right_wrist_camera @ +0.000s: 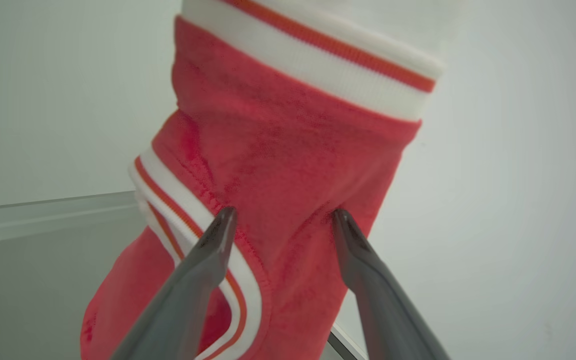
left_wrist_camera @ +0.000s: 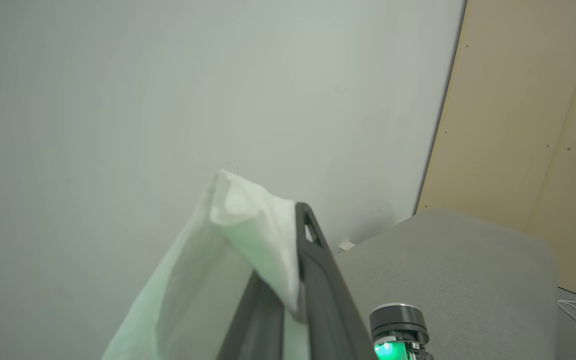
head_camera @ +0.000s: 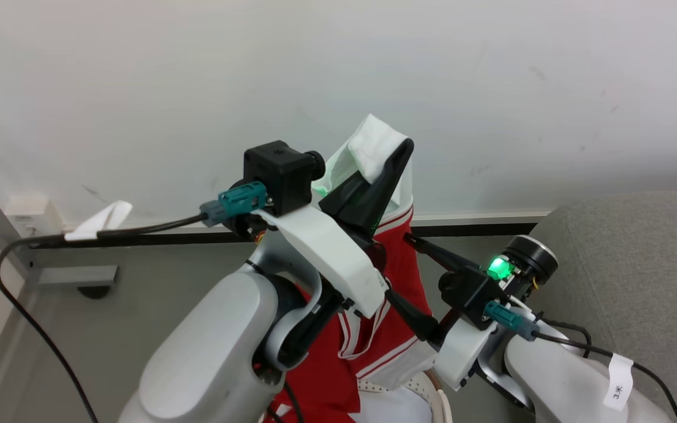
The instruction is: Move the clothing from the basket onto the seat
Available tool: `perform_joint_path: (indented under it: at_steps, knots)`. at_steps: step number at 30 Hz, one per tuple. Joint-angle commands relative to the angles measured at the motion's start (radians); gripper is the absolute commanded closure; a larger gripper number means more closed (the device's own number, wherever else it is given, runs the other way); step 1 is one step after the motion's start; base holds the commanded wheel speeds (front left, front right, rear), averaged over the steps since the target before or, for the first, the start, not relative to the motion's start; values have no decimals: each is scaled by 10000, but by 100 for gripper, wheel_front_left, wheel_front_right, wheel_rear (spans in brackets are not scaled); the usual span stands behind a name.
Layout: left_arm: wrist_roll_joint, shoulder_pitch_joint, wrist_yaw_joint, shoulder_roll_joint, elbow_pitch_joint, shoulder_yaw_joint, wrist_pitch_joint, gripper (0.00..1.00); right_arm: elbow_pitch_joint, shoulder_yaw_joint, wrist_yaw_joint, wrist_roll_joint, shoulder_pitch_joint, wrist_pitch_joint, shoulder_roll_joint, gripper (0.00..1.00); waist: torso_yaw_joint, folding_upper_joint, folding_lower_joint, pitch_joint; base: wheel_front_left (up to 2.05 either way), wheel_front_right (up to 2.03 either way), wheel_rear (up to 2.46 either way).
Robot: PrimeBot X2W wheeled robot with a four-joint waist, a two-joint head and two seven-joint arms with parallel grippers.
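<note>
Your left gripper (head_camera: 396,154) clamps the clothing (head_camera: 400,273).
Your right gripper (right_wrist_camera: 280,217): spread wide, tips seemingly touching red fabric; seat (head_camera: 638,264) at 3 o'clock.

You have one label to read, at the lower right of the head view: a white tag (head_camera: 619,380) wrapped round a black cable (head_camera: 579,346). It carries a handwritten "3" and then a small mark, perhaps an asterisk, turned sideways and too small to be sure of. The black camera housing (head_camera: 280,167) bears a faint embossed star-like sign.
</note>
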Motion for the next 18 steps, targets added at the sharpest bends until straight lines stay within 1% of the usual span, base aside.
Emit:
perform_joint_path:
  at_steps: [1, 5, 11, 15, 18]
  knots:
    - [-64, -108, -17, -35, 39, -8, -84, 100, 164, 178, -25, 187, -277, -79, -127, 0, 75, 0, -1, -39, 0, 0, 0]
    - [-118, -123, -11, -44, 120, 9, -126, 100, 496, 562, -25, 640, -755, -233, -394, 0, 142, 0, -1, -75, 0, 0, 0]
    - [-165, -10, -15, 36, 195, -9, -159, 100, 850, 811, -25, 1040, -1056, -453, -619, 0, 138, 0, -1, -118, 0, 0, 0]
    - [-228, 65, -49, 62, 225, -49, -127, 100, 888, 1069, -25, 1203, -1162, -547, -727, 0, 135, 0, -1, -183, 0, 0, 0]
    - [-307, 153, -74, 30, 251, -114, -53, 100, 779, 1571, -25, 1543, -1311, -551, -999, 0, 165, 0, -1, -271, 0, 0, 0]
